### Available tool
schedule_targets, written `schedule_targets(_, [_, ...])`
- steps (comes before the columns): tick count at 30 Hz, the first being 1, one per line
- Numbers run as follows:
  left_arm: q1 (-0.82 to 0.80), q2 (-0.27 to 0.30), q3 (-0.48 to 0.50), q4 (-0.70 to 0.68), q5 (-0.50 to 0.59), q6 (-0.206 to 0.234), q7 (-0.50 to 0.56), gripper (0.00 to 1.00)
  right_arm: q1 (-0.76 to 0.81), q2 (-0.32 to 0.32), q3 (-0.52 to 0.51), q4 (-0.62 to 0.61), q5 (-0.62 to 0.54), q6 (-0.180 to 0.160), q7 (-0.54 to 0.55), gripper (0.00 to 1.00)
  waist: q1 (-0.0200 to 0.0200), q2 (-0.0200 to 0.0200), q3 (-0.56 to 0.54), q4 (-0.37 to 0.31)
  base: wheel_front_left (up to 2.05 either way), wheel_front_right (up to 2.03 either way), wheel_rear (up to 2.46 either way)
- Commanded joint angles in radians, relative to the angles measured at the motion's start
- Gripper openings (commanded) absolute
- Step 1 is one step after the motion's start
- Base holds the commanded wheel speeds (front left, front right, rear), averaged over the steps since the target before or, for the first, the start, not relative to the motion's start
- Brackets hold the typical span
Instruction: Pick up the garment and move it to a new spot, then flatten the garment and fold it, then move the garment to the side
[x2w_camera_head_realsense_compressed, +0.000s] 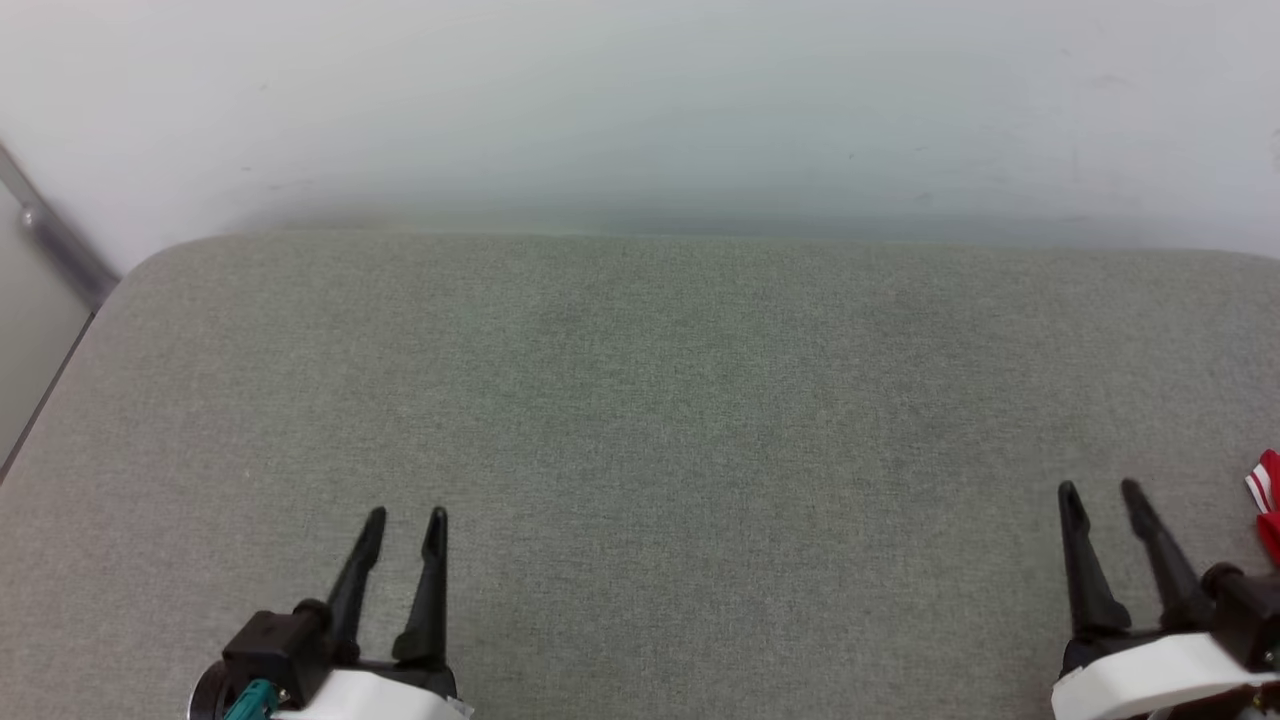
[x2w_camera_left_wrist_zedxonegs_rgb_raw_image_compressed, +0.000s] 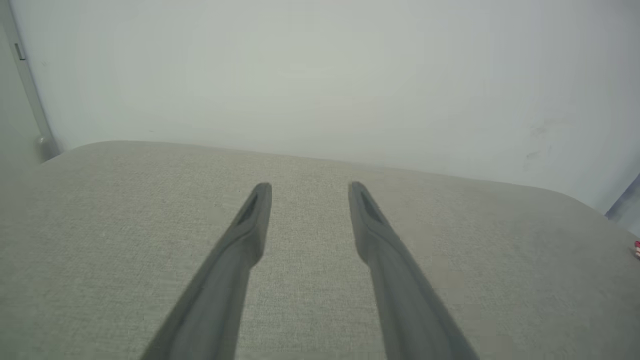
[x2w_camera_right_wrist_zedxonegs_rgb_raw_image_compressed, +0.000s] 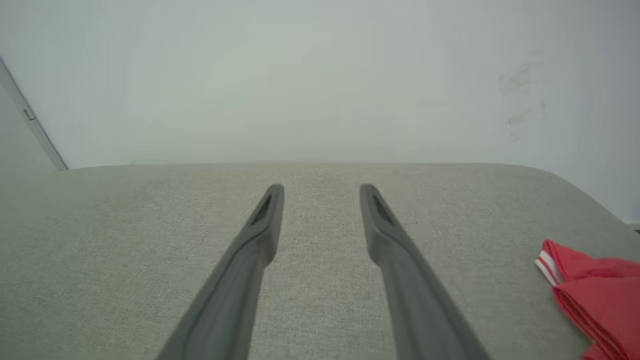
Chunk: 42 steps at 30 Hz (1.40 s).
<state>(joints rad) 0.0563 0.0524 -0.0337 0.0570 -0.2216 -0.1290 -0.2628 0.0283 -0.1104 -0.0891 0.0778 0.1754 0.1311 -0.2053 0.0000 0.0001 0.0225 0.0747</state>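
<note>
Garment (x2w_camera_right_wrist_zedxonegs_rgb_raw_image_compressed: 595, 295), red cloth with a red-and-white striped trim band, lay at the far right edge of the grey-green woven padded surface (x2w_camera_head_realsense_compressed: 640, 400), mostly cut off by the frame. In the right wrist view its edges looked stacked in flat layers, so likely folded, not certain. Left gripper (x2w_camera_head_realsense_compressed: 406, 517), two long dark fingers, was spread wide and held nothing, over bare surface at the lower left of the head view, well apart from the garment. Right gripper (x2w_camera_head_realsense_compressed: 1099, 490) was also spread and empty, near the garment but not touching it, with the cloth off to its right. Pale wall (x2w_camera_head_realsense_compressed: 640, 100) stood behind.

Step, my read: either the pick-up had not begun, or the garment was already set aside; the layered look leaned toward the latter. If a pick-up was due, the next move called for the right arm to swing right, lower its open fingers onto the cloth and pinch a top layer.
</note>
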Motion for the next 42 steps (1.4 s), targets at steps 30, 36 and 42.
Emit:
schedule_targets(30, [-0.051,0.025,0.015,0.080,-0.498,-0.001,0.101,0.00,-0.041,0.022,-0.008,0.072,0.483,0.000,0.110,0.00,0.0000,-0.0001,-0.004,-0.016,0.00,0.00,0.00])
schedule_targets(36, [-0.062,0.028,0.020,0.088,-0.586,-0.001,0.120,0.00,-0.051,0.026,-0.010,0.081,0.571,0.000,0.129,0.00,0.0000,-0.0001,-0.005,-0.020,0.00,0.00,0.00])
schedule_targets(42, [-0.073,0.030,0.026,0.096,-0.668,-0.001,0.139,0.00,-0.060,0.029,-0.011,0.089,0.653,0.000,0.147,0.00,0.0000,-0.0001,-0.006,-0.023,0.00,0.00,0.00])
